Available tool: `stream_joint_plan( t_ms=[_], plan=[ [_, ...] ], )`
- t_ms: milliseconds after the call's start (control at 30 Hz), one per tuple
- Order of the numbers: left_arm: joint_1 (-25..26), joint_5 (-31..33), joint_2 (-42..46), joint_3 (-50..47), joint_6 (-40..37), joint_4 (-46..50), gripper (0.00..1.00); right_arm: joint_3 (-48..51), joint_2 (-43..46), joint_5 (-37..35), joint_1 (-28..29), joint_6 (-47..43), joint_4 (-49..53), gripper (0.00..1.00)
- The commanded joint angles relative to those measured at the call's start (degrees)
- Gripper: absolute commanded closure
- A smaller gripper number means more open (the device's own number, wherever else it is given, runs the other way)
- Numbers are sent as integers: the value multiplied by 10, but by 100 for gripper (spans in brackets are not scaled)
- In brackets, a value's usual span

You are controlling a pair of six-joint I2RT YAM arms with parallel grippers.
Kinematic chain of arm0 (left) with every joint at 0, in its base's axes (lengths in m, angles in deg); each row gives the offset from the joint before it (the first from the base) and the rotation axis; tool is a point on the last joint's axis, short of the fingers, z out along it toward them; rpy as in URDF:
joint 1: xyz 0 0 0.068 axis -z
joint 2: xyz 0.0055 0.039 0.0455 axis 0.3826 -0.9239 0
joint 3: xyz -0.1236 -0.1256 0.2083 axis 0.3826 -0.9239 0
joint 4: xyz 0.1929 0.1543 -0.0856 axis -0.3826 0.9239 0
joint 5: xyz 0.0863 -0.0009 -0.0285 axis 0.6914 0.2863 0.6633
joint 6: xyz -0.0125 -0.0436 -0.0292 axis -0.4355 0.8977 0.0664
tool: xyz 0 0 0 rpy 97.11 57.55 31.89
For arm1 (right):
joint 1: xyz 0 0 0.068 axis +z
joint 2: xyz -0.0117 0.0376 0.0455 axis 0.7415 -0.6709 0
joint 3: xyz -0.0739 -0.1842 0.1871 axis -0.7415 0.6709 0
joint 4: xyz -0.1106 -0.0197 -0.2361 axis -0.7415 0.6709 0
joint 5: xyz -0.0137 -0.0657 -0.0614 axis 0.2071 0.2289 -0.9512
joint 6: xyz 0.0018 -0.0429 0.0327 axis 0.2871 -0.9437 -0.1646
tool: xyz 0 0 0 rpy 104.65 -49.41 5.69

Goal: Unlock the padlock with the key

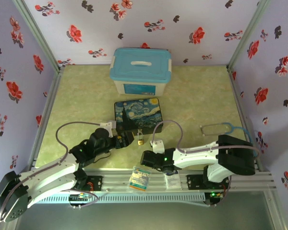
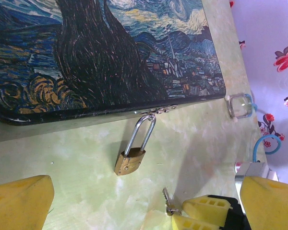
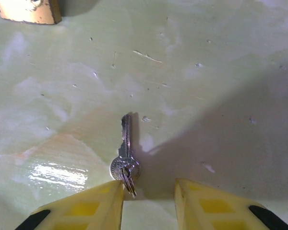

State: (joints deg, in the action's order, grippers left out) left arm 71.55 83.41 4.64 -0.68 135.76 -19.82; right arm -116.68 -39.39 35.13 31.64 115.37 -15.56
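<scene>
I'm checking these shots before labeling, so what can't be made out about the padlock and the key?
- The padlock keyhole: left wrist view, too small to see.
- The padlock body: right wrist view, cut off by the top edge.
- The key and the right claw: right wrist view, contact at the ring is unclear.
- The key: top view, too small.

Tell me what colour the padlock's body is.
Brass-gold; the padlock shows best in the left wrist view.

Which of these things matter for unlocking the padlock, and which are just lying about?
For the job: padlock, key, painted box it hangs on.
Lying about: blue-lidded tub, stethoscope, small packet on the rail.
</scene>
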Motion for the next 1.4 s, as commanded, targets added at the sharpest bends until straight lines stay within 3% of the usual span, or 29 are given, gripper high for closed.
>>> stream_joint_plan(
  t_ms=[0, 367, 567, 667, 833, 1033, 1233, 1367],
  plan=[
    [5, 7, 0, 2, 2, -20, 0, 26, 15, 7, -9, -33, -67, 66],
    [5, 13, 4, -3, 1, -18, 0, -9, -33, 11, -21, -54, -69, 70],
    [5, 15, 4, -3, 1, -15, 0, -13, -60, 15, -21, -43, -57, 91],
    [5, 17, 0, -4, 1, -17, 0, 19, -39, 30, -24, -47, -103, 99],
    [5, 19, -14, -19, 12, -37, 2, 62, 24, 31, -39, -86, -133, 100],
    [32, 28, -62, -21, 45, -136, 9, 140, 127, 76, -68, -134, -238, 100],
    [82, 70, -129, 13, 50, -173, 11, 162, 182, 83, -99, -155, -224, 100],
    [104, 93, -171, 1, 89, -249, 12, 175, 211, 89, -106, -161, -220, 100]
  ],
)
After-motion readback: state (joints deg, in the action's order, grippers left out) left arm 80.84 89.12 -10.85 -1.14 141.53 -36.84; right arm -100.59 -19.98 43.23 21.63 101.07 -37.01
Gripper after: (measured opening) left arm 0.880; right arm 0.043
